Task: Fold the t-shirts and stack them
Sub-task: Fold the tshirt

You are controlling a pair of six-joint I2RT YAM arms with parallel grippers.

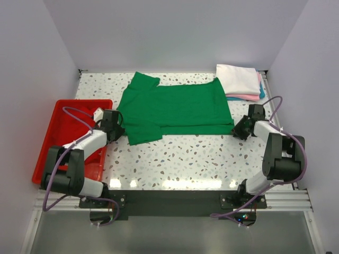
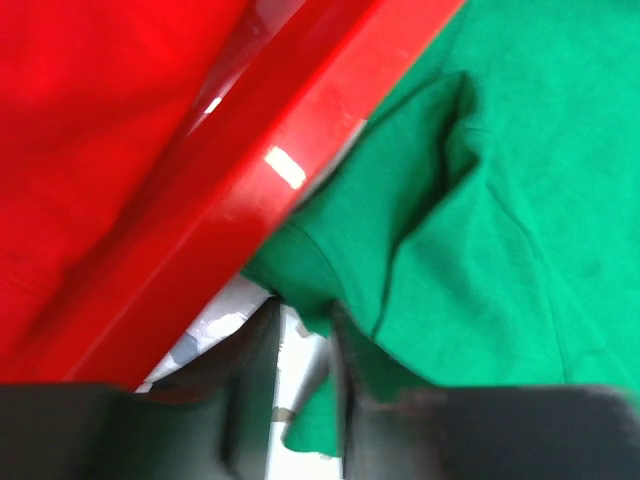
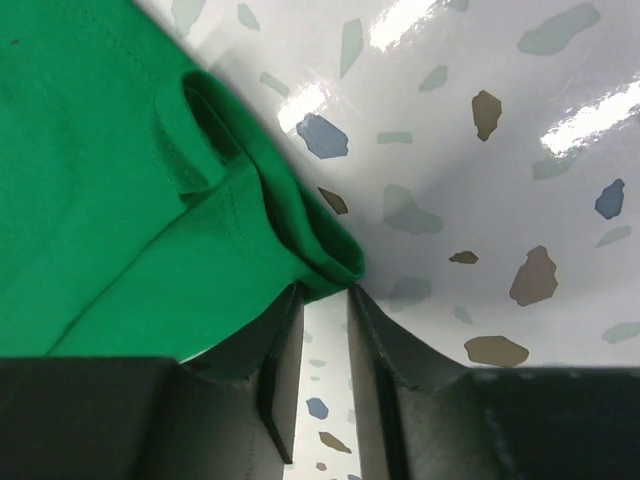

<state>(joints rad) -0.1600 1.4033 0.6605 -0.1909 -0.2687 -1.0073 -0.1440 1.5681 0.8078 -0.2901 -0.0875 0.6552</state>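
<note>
Left fingers point(image 2: 250, 400), right fingers point(image 3: 280, 380) — astride green t-shirt point(image 1: 175, 108)

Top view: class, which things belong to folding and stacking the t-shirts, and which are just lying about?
Belong to the job:
- green t-shirt, spread out mid-table
- folded t-shirts, stacked at the far right corner
- red tray, at the left

Just lying about:
- nothing

top external: table point(image 1: 180, 159) is viewed from high behind.
wrist views: taken close, low over the cloth.
shared: green t-shirt point(image 1: 175, 108) edges are seen in all.
</note>
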